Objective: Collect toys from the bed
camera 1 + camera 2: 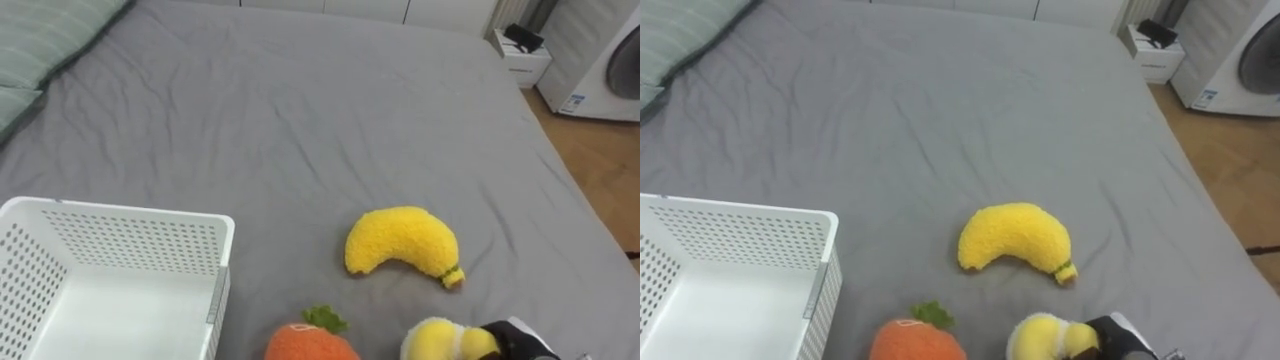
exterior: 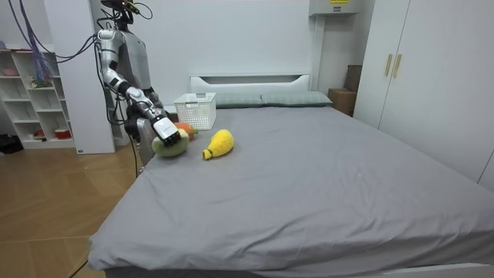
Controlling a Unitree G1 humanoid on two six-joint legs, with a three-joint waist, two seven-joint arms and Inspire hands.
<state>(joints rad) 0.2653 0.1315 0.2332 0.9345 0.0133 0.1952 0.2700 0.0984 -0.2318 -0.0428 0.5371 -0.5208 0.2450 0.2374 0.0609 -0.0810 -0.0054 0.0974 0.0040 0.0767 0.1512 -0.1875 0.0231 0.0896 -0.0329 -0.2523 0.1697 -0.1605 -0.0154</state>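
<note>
A yellow banana plush [image 1: 402, 244] lies on the grey bed [image 1: 300, 110] just ahead of me. An orange plush with a green leaf top [image 1: 310, 343] rests at the near edge, right of the white basket [image 1: 120, 228]. Further right sits a yellow-green plush toy [image 1: 440, 342], and my right hand [image 1: 515, 342] is curled on it from the right. In the room view I stand at the bedside on the room view's left, my right hand [image 2: 164, 128] on top of that toy [image 2: 171, 147], with the banana [image 2: 219, 144] beside it.
The basket [image 2: 195, 110] stands on the bed to my left, with nothing inside where I can see. Green pillows [image 1: 40, 40] lie at the far left. A white nightstand [image 1: 523, 55] and a white appliance [image 1: 605, 75] stand beyond the bed's far right corner.
</note>
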